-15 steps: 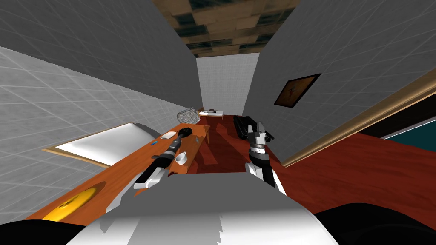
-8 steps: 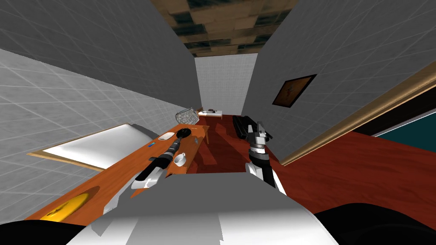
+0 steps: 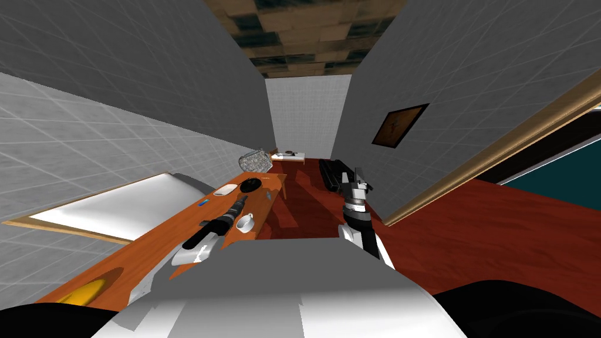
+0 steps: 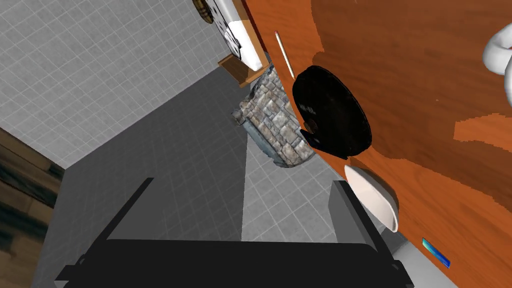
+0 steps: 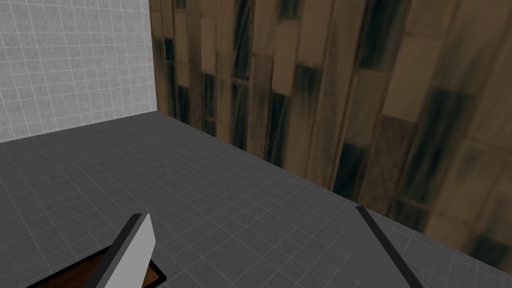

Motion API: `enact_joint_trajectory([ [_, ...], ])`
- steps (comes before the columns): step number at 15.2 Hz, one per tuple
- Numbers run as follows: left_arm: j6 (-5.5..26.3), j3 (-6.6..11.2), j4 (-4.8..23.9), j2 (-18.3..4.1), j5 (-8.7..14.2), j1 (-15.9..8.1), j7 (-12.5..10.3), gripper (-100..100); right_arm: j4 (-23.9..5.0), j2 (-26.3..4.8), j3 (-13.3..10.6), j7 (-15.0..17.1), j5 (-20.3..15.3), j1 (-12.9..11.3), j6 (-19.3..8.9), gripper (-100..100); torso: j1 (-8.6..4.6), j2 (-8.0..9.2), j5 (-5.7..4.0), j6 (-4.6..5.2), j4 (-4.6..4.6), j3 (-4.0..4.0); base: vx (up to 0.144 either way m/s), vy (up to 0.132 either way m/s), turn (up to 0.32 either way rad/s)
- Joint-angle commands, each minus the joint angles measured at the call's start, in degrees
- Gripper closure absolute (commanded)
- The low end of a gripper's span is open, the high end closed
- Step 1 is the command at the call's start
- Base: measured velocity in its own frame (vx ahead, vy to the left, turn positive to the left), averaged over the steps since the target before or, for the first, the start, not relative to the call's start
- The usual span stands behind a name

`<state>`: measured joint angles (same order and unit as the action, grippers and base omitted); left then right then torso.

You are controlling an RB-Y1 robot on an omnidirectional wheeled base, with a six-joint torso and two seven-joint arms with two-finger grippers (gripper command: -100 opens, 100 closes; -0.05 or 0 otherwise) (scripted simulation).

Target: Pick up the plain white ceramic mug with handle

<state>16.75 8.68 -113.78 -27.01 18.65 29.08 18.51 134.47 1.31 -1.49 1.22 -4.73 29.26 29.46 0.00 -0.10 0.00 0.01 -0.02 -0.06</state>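
White mug [image 4: 500, 47] — cut off — near left pincer [image 4: 243, 182]

Bare tabletop [image 4: 425, 100] between mug [image 3: 245, 222] and black disc [image 4: 330, 117]

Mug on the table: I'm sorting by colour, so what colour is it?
The mug is plain white; head view.

Our head camera looks forward along the orange table [image 3: 176, 232]. Our left wrist camera sits close above it, facing its far end. Both views share the black disc [image 3: 250, 185], white dish [image 3: 225, 189] and white mug [image 3: 245, 222]. Our right wrist camera faces upward.
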Motion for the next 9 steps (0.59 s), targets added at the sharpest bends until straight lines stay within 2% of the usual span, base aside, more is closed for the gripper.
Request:
enact_joint_trajectory([
  [1, 2.8, 0.27, 0.7, -0.4, 0.5, -0.2, 0.4, -100, 0.0, 0.0, 0.0, 0.0, 0.0, 0.0, 0.0, 0, 0.0, 0.0, 0.0, 0.0, 0.0, 0.0, 0.016, 0.001, -0.018],
  [2, 4.2, 1.05, 2.1, -1.2, 1.7, -0.1, 1.3, -100, 0.0, 0.0, 0.0, 0.0, 0.0, 0.0, 0.0, 0, 0.0, 0.01, 0.0, -0.01, 0.0, 0.0, 0.017, -0.001, -0.058],
  [5, 6.4, 1.05, 2.1, -1.2, 1.7, -0.1, 1.3, -100, 0.0, 0.0, 0.0, 0.0, 0.0, 0.0, 0.0, 0, 0.01, 0.01, 0.0, -0.01, 0.0, 0.01, 0.016, 0.0, -0.026],
  [6, 8.0, 1.81, 3.5, -1.9, 2.9, -0.1, 2.2, -100, 0.0, 0.0, 0.0, 0.0, 0.0, 0.0, 0.0, 0, 0.0, 0.03, 0.0, -0.01, 0.01, 0.02, 0.013, -0.002, -0.045],
  [8, 9.9, 1.81, 3.5, -1.9, 2.9, -0.1, 2.2, -100, 0.0, 0.0, 0.0, 0.0, 0.0, 0.0, 0.0, 0, 0.0, 0.02, 0.0, -0.01, 0.0, 0.01, 0.017, -0.001, -0.05],
  [9, 11.5, 2.57, 4.9, -2.5, 4.1, 0.0, 3.1, -100, 0.0, 0.0, 0.0, 0.0, 0.0, 0.0, 0.0, 0, 0.0, 0.02, 0.0, -0.01, 0.0, 0.01, 0.021, -0.002, -0.087],
])
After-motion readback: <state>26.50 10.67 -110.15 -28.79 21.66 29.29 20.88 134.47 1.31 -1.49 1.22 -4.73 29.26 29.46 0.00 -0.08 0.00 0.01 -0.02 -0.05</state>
